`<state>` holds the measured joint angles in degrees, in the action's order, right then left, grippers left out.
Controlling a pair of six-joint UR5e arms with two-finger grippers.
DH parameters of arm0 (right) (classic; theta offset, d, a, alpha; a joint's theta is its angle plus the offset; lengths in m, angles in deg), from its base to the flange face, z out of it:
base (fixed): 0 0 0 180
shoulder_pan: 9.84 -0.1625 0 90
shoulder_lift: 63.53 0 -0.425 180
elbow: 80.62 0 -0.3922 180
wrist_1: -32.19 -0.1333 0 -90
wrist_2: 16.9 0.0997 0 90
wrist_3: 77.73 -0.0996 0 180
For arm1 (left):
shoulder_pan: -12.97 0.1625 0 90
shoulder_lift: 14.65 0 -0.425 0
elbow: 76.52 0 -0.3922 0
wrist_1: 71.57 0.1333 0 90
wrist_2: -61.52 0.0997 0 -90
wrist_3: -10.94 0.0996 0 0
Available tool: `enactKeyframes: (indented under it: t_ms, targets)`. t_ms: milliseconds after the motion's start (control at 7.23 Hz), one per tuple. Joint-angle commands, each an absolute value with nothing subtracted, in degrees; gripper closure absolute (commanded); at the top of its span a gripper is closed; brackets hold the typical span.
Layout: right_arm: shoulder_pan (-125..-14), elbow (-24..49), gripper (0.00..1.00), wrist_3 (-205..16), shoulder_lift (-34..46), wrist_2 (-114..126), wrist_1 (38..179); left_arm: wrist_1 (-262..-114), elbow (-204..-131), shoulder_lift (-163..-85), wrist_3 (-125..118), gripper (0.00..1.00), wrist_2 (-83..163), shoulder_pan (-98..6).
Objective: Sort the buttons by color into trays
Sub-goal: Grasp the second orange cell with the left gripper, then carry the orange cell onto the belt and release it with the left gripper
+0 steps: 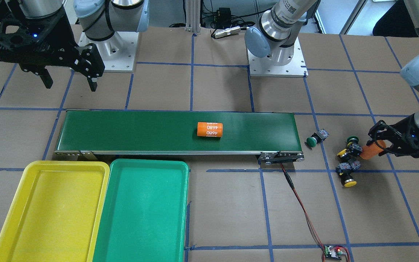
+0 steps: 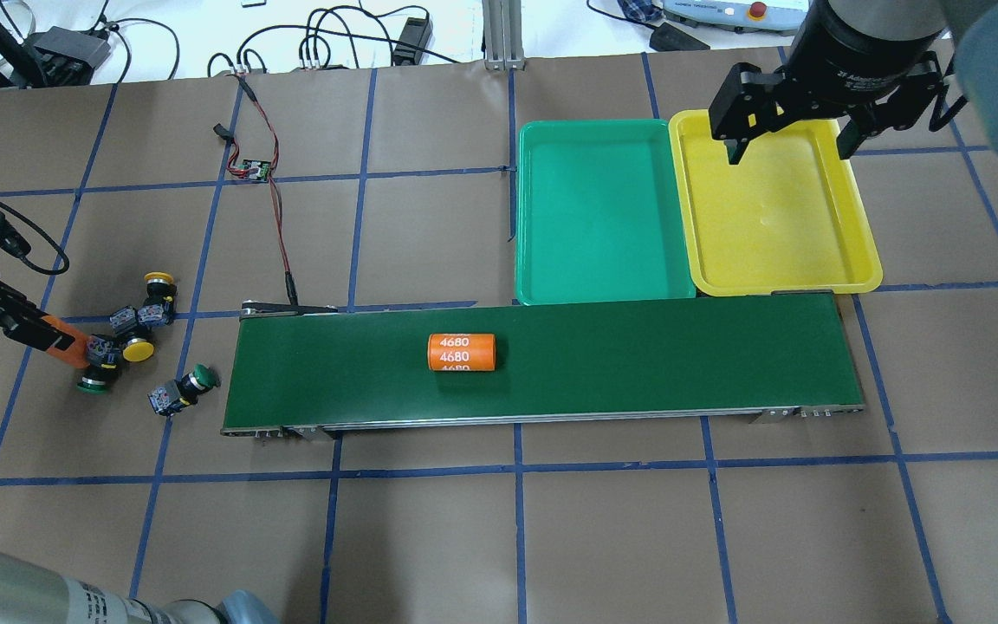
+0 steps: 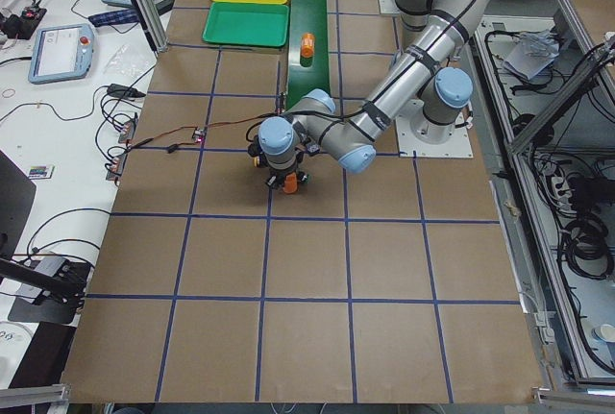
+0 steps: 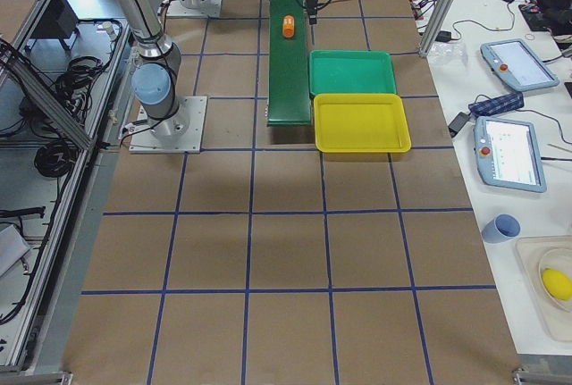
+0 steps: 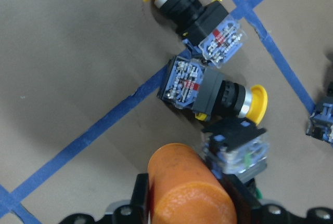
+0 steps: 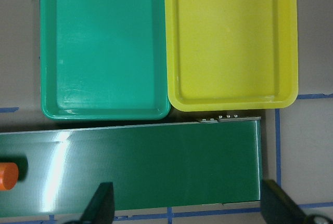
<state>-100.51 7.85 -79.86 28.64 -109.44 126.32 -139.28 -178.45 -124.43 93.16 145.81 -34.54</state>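
Note:
Four buttons lie in a loose cluster on the table past the belt's end: a yellow button (image 1: 348, 178), another yellow one (image 1: 344, 153), a green button (image 1: 352, 140) and, apart, a green button (image 1: 315, 139). My left gripper (image 1: 375, 147) is low beside them, shut on a plain orange cylinder (image 5: 187, 193) that touches the nearest button's contact block (image 5: 237, 154). Over the belt beside the yellow tray (image 2: 776, 217) hangs my right gripper (image 2: 789, 143), open and holding nothing. Beside that tray sits the green tray (image 2: 603, 208). Neither tray holds anything.
A long dark-green conveyor belt (image 1: 140, 131) crosses the middle with an orange cylinder printed 4680 (image 1: 210, 129) lying on it. A red wire runs from the belt's end to a small circuit board (image 1: 332, 251). The arm bases (image 1: 276, 60) stand behind the belt.

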Motion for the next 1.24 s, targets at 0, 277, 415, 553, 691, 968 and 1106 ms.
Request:
enactKeyframes:
  t_ms: [0, 277, 415, 553, 691, 968, 1106]
  targets:
    - [-100.54, 7.88, 0.00, -79.83, 28.58, -109.44, 126.33, -151.13, -175.76, -118.04, 92.16, 0.95, 141.98, -35.81]
    - [-100.54, 7.88, 0.00, -80.01, 28.67, -109.27, 126.41, -160.40, -177.40, -111.18, 93.45, 0.95, 126.02, -36.51]
    - [-100.63, 7.97, 0.00, -80.01, 28.58, -109.36, 126.33, -166.17, -178.02, -108.45, 98.25, 0.95, 123.77, -38.52]
    - [-100.71, 7.88, 0.00, -80.10, 28.32, -109.01, 126.59, -170.58, -179.34, -107.03, 107.18, 0.95, 118.18, -40.89]
    - [-100.71, 7.88, 0.00, -80.01, 28.49, -109.35, 126.41, -171.93, -183.18, -107.11, 113.62, 0.95, 110.03, -41.17]
    - [-100.71, 7.88, 0.00, -80.10, 28.49, -109.36, 126.50, -171.59, -192.14, -109.46, 124.64, 0.94, 96.84, -40.57]
    - [-100.71, 7.88, 0.00, -79.92, 28.66, -109.44, 126.41, -169.07, -196.27, -110.00, 125.36, 0.94, 91.63, -41.34]
